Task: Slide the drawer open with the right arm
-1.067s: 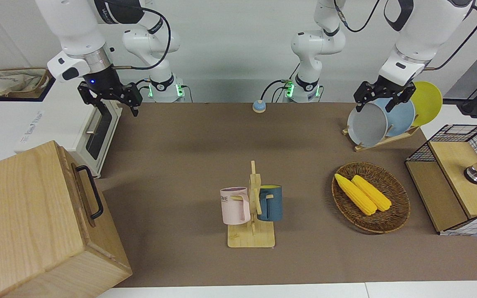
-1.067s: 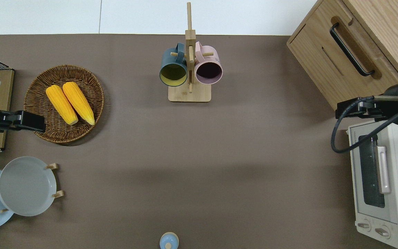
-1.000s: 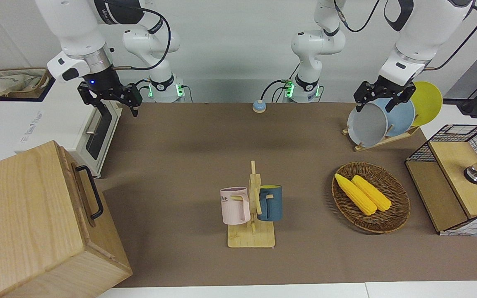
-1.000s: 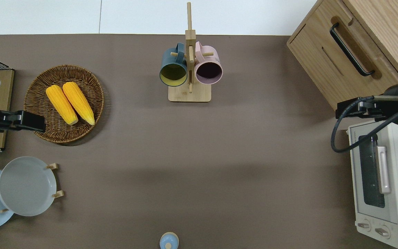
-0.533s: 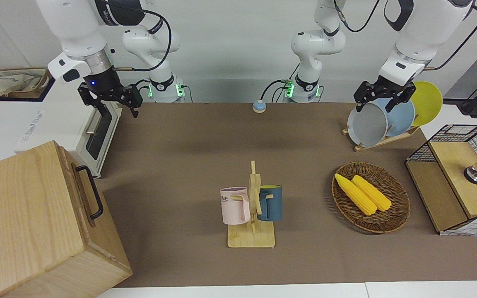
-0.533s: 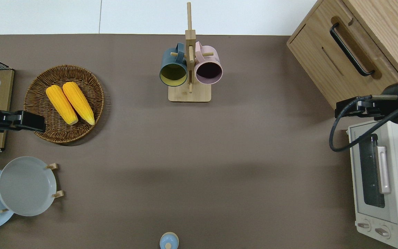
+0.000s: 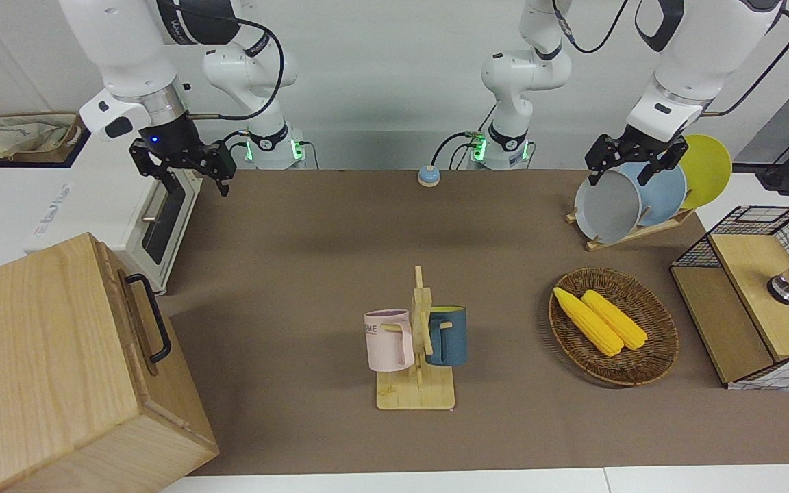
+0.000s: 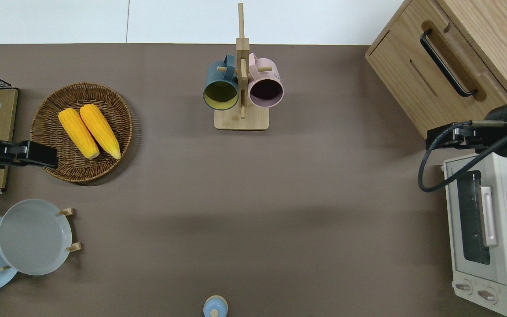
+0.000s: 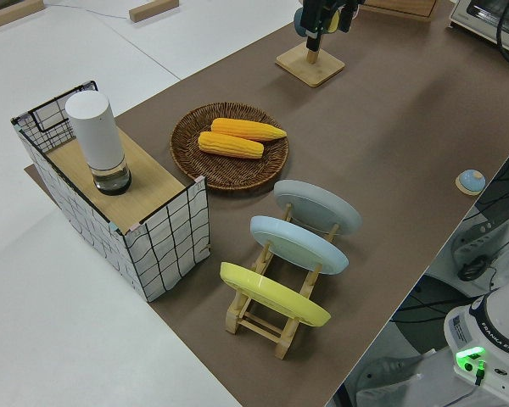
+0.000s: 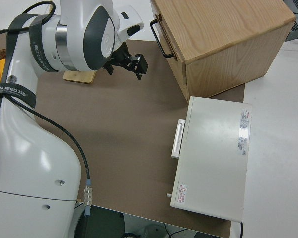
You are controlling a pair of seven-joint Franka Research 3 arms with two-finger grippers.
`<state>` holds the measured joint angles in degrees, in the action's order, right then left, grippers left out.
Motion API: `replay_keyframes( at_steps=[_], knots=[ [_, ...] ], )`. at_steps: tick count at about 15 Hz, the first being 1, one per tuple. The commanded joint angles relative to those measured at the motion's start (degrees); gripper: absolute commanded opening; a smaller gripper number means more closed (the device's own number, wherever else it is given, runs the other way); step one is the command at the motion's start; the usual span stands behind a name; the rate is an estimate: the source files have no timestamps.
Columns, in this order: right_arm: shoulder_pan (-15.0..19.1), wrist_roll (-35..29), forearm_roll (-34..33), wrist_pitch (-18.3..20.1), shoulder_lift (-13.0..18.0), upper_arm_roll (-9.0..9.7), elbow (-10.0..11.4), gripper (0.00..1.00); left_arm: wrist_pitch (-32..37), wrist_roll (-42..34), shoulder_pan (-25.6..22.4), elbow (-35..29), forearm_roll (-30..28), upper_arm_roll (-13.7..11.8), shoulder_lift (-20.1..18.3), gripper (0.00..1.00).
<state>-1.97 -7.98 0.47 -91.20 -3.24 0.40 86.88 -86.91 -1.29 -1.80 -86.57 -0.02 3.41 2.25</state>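
Observation:
The drawer (image 8: 439, 75) is a light-wood front with a black bar handle (image 8: 447, 61), and it sits flush in the big wood box (image 7: 52, 363) at the right arm's end of the table. The handle also shows in the front view (image 7: 151, 317) and the right side view (image 10: 160, 37). My right gripper (image 7: 196, 185), with its blue wrist light, is open and empty. It hangs in the air over the mat (image 8: 445, 135), between the box's nearer corner and the toaster oven, clear of the handle. It also shows in the right side view (image 10: 125, 67). My left arm is parked, its gripper (image 7: 619, 174) open.
A white toaster oven (image 8: 478, 229) stands beside the box, nearer to the robots. A mug tree (image 7: 416, 342) with two mugs stands mid-table. A basket of corn (image 7: 655, 342), a plate rack (image 7: 631, 198) and a wire-mesh box (image 7: 757, 301) are at the left arm's end.
My right gripper has stayed in place, still open. The drawer and the left arm have not moved.

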Motion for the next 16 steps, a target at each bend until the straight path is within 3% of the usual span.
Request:
replay_keyframes(
  at_steps=[1, 4, 7, 11, 12, 13, 14, 16],
  knots=[
    [-0.23, 0.69, -1.09, 0.68, -1.07, -0.05, -1.36, 0.985, 1.13, -0.56, -0.22, 1.49, 0.98, 0.37, 0.65, 0.99],
    [-0.23, 0.6, -1.26, 0.68, -1.15, -0.05, -1.8, 0.985, 1.13, -0.56, -0.22, 1.49, 0.98, 0.37, 0.65, 0.99],
    [-1.45, 0.95, -5.82, 0.76, -1.15, -0.05, -2.15, 0.975, 1.13, -0.56, -0.22, 1.49, 0.98, 0.37, 0.65, 0.99],
    [-2.34, 1.3, -7.24, 0.68, -1.15, -0.05, -2.15, 0.677, 1.13, -0.56, -0.22, 1.49, 0.98, 0.37, 0.65, 0.99],
    [-2.34, 1.3, -7.06, 0.68, -1.15, -0.05, -2.24, 0.68, 1.13, -0.56, -0.22, 1.49, 0.98, 0.37, 0.65, 0.99],
    [-2.42, 0.96, -7.32, 0.68, -1.15, -0.05, -2.24, 0.746, 1.13, -0.56, -0.22, 1.49, 0.98, 0.37, 0.65, 0.99],
    [-2.69, 0.69, -7.33, 0.68, -1.15, -0.05, -2.24, 0.946, 1.13, -0.56, -0.22, 1.49, 0.98, 0.37, 0.65, 0.99],
    [-2.95, 0.69, -7.5, 0.68, -1.42, -0.05, -2.24, 0.973, 1.13, -0.56, -0.22, 1.49, 0.98, 0.37, 0.65, 0.99]
  ],
)
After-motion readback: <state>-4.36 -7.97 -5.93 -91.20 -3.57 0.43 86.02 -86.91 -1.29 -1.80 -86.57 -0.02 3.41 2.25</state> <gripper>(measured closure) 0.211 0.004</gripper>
